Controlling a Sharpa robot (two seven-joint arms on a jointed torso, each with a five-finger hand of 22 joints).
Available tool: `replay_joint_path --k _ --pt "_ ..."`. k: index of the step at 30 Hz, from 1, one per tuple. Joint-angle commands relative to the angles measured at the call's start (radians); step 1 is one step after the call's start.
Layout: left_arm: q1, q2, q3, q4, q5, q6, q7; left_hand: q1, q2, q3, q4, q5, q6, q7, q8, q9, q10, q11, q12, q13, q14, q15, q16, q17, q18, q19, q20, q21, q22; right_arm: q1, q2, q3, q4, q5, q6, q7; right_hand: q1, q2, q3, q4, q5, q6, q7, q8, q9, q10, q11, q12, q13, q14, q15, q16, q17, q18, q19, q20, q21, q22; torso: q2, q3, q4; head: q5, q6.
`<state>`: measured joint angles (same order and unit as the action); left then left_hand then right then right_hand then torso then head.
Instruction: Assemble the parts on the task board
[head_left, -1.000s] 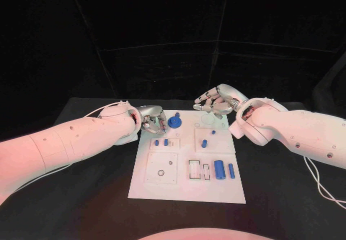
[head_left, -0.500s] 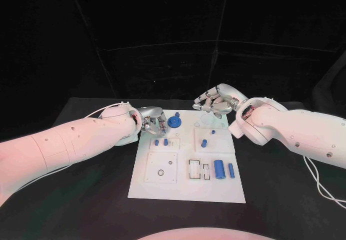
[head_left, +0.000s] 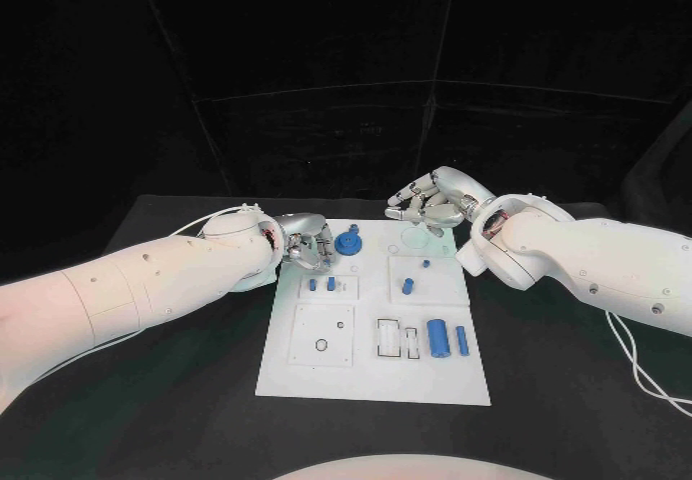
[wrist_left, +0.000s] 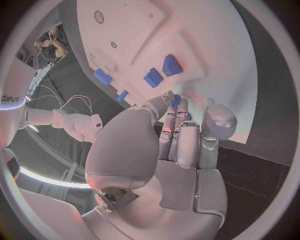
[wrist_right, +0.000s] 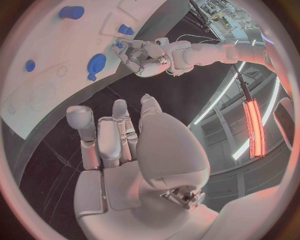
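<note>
Your left hand (head_left: 306, 250) sat at the board's (head_left: 368, 375) far left edge, its fingers curled inward; whether they pinched anything could not be told. Just beside it, the blue round part (head_left: 349, 243) stood near the board's far edge. The other blue parts (head_left: 437, 336) lay toward the board's middle and right side. Your right hand (head_left: 431, 205) hovered over the far right corner, fingers curled with nothing visible in them.
</note>
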<state>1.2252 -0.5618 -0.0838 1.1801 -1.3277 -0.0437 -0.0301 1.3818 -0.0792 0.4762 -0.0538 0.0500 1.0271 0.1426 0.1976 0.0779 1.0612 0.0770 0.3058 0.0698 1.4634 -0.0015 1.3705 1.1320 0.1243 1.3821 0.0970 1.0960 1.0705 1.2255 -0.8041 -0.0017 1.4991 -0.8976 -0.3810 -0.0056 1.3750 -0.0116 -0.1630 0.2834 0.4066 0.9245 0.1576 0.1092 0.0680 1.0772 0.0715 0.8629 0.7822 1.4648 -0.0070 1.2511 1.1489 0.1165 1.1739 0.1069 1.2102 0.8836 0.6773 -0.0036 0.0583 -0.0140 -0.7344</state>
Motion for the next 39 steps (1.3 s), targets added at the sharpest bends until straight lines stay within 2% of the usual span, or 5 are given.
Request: replay_joint_path --k 1,12,31,39 --pt "-0.002 0.003 -0.002 0.004 -0.002 0.004 0.004 -0.01 -0.007 0.001 0.002 0.0 -0.005 0.004 -0.007 -0.002 -0.006 0.008 -0.008 -0.002 -0.005 0.002 -0.005 -0.001 -0.009 -0.004 0.002 -0.004 0.0 0.002 0.001 0.0 0.001 0.002 -0.004 0.009 0.0 0.013 -0.005 0.001 0.004 -0.007 0.001 0.003 0.001 -0.003 0.0 0.0 0.0 -0.001 0.003 -0.005 -0.001 0.019 -0.005 -0.002 -0.007 -0.001 0.0 0.0 0.0 0.0 0.0" --pt "-0.002 0.003 -0.002 0.007 -0.002 -0.008 -0.001 -0.019 -0.019 -0.007 0.002 0.0 -0.024 0.009 -0.023 -0.008 -0.035 0.017 -0.022 -0.003 -0.007 0.01 -0.003 -0.005 -0.009 -0.008 0.008 -0.008 -0.002 0.002 0.0 0.0 0.001 0.002 -0.004 0.008 0.0 0.013 -0.005 0.001 0.004 -0.007 0.001 0.003 0.001 -0.003 0.0 0.0 0.0 -0.001 0.003 -0.005 -0.001 0.019 -0.005 -0.002 -0.007 -0.001 0.0 -0.0003 0.0003 -0.002 0.0" --pt "-0.003 0.001 -0.002 0.017 -0.002 -0.02 -0.014 -0.03 -0.027 -0.019 0.005 0.001 -0.022 0.008 -0.023 -0.008 -0.038 0.017 -0.014 0.002 -0.007 0.011 -0.001 -0.006 -0.007 -0.009 0.01 -0.01 -0.003 0.002 0.001 0.0 -0.001 0.002 -0.002 0.008 0.0 0.013 -0.005 0.001 0.004 -0.007 0.001 0.003 0.001 -0.003 0.0 0.0 0.0 -0.001 0.003 -0.005 -0.001 0.019 -0.005 -0.002 -0.007 -0.001 0.0 0.0002 0.0003 -0.004 -0.002" --pt "-0.003 0.001 -0.002 0.015 -0.002 -0.017 -0.026 -0.04 -0.036 -0.038 0.009 0.001 -0.027 0.01 -0.026 -0.009 -0.063 0.021 -0.01 0.004 -0.01 0.013 -0.002 -0.013 -0.006 -0.011 0.013 -0.015 -0.006 0.002 0.001 0.0 -0.001 0.002 -0.002 0.008 0.001 0.015 -0.007 0.001 0.005 -0.007 0.001 0.004 0.002 -0.004 0.0 0.0 -0.002 -0.002 0.003 -0.007 -0.003 0.02 -0.006 -0.002 -0.009 -0.003 0.0 0.0002 0.0005 -0.004 -0.001"
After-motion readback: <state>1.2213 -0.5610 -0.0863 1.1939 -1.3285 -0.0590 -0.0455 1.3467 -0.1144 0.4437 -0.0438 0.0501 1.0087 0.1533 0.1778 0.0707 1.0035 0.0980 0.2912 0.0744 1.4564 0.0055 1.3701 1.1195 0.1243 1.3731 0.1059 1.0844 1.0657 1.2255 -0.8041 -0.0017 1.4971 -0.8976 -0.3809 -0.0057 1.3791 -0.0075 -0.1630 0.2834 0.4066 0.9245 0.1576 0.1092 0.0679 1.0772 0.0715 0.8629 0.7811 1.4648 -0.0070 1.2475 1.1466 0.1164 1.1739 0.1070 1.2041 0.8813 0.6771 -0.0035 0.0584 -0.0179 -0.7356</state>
